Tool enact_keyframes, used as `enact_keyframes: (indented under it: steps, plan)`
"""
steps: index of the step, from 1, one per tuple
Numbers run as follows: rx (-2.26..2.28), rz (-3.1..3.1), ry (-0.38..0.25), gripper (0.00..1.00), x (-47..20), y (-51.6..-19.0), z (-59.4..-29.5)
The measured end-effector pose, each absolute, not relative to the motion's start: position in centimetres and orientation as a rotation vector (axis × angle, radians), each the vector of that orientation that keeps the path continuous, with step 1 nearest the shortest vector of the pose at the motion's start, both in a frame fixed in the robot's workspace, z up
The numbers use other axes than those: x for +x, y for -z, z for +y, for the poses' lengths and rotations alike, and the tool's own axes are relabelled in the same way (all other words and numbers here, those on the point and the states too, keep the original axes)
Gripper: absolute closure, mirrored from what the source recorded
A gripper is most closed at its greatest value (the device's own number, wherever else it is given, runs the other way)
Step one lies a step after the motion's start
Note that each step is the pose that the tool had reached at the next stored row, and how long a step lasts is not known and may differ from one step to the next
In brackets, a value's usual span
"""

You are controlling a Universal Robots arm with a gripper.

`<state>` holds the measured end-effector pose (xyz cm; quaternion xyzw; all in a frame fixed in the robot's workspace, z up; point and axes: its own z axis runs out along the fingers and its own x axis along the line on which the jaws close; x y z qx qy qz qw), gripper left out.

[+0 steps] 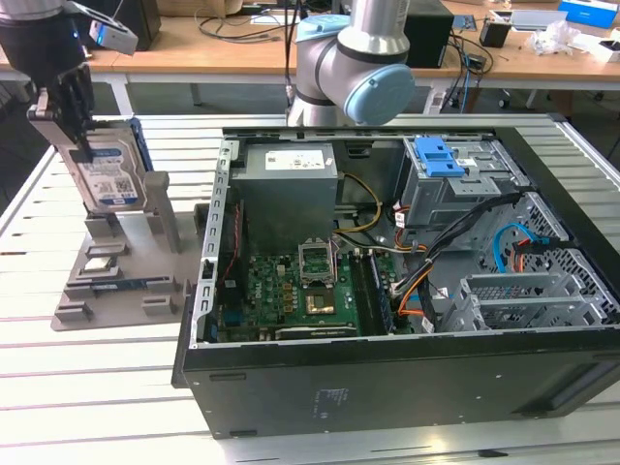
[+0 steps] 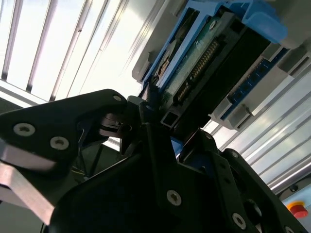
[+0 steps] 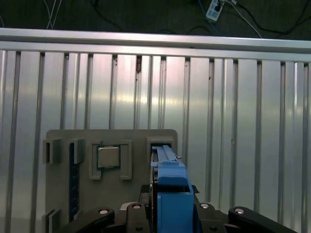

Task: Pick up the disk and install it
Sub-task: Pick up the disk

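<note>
Gripper [image 3: 170, 212], clamped on the upright disk [image 3: 169, 177], risked jamming it against the grey stand [image 3: 131, 140] if pulled crooked.

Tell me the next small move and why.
Probably lift straight up: the gripper seems closed on the disk, which stands upright with its lower end between posts of the grey holder; sideways travel toward the open computer case might snag it.
</note>
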<state>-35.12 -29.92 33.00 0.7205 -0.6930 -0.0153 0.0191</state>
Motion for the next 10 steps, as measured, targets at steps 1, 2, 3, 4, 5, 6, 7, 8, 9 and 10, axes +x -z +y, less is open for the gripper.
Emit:
enact_keyframes:
  steps: [1, 2, 3, 4, 5, 6, 7, 8, 9, 10]
  plan:
    - [2.237, -2.151, 0.048, 0.64, -35.1, -33.5, -29.9]
    - [2.237, -2.151, 0.048, 0.64, -35.1, -33.8, -29.9]
    - [2.237, -2.151, 0.047, 0.64, -35.1, -34.0, -29.9]
    - [2.236, -2.151, 0.048, 0.64, -35.1, -34.4, -29.9]
    - [2.237, -2.151, 0.048, 0.64, -35.1, -34.7, -29.8]
    - [2.237, -2.151, 0.048, 0.64, -35.1, -34.9, -29.8]
    - [2.236, -2.151, 0.048, 0.64, -35.1, -35.1, -29.8]
    - [2.236, -2.151, 0.048, 0.64, -35.1, -35.3, -29.8]
    - [2.237, -2.151, 0.048, 0.64, -35.1, -35.6, -29.8]
    - [2.237, -2.151, 0.048, 0.64, -35.1, -35.8, -29.8]
